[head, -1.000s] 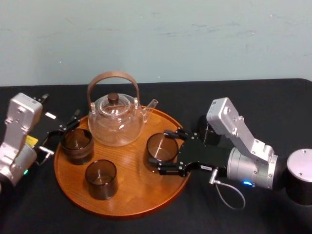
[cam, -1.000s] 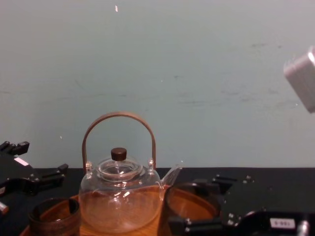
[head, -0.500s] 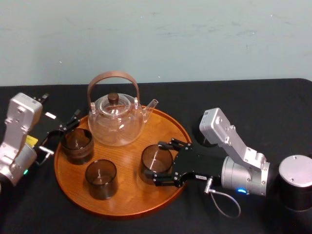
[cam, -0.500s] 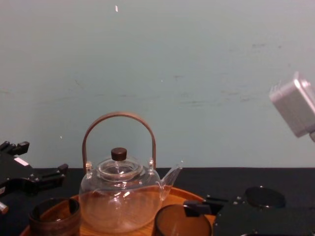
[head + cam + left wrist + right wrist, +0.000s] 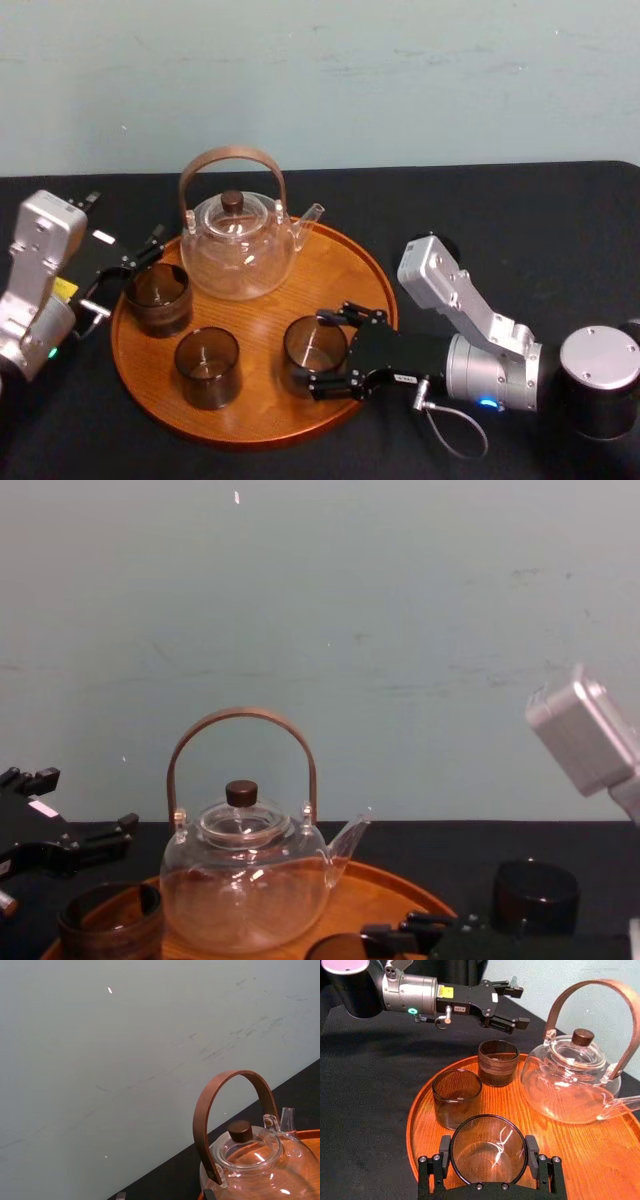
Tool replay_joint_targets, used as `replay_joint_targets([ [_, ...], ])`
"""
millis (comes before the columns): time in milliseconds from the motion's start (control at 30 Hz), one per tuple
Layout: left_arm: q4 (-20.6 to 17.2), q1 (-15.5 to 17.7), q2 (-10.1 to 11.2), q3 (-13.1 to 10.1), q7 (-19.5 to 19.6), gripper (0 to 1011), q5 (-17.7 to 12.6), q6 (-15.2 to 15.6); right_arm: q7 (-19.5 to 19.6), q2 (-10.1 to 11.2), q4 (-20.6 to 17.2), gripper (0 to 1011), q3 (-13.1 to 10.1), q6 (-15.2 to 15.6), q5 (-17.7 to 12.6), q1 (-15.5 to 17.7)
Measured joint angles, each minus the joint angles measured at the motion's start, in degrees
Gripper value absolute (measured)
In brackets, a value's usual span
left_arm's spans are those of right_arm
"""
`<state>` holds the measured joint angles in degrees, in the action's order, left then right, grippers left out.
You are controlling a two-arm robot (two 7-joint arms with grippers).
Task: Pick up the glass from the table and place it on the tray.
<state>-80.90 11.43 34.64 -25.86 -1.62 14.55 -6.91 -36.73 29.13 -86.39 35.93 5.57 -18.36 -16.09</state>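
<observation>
The glass (image 5: 314, 344), a smoky-brown tumbler, stands upright over the front right part of the round wooden tray (image 5: 345, 262). My right gripper (image 5: 320, 352) is shut on it, one finger on each side. In the right wrist view the glass (image 5: 488, 1154) fills the space between the black fingers (image 5: 432, 1170), above the tray (image 5: 415, 1115). I cannot tell whether its base touches the wood. My left gripper (image 5: 125, 275) hangs open at the tray's left edge, next to a ribbed dark cup (image 5: 158, 297).
A clear glass teapot (image 5: 238, 246) with an arched handle stands at the back of the tray. A second smoky tumbler (image 5: 207, 366) stands at the tray's front left. A short black cylinder (image 5: 535, 894) sits on the black cloth to the right of the tray.
My right gripper has carried the glass toward the tray's front and a little left, and lower. The left arm has not moved.
</observation>
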Motion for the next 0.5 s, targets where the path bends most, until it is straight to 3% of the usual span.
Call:
replay_joint_targets([
  [500,0.0,0.0,0.0,0.0,0.0,1001,0.0,0.0,-0.1,-0.7,2.2,906,1.1,0.6,0.1,-0.7],
])
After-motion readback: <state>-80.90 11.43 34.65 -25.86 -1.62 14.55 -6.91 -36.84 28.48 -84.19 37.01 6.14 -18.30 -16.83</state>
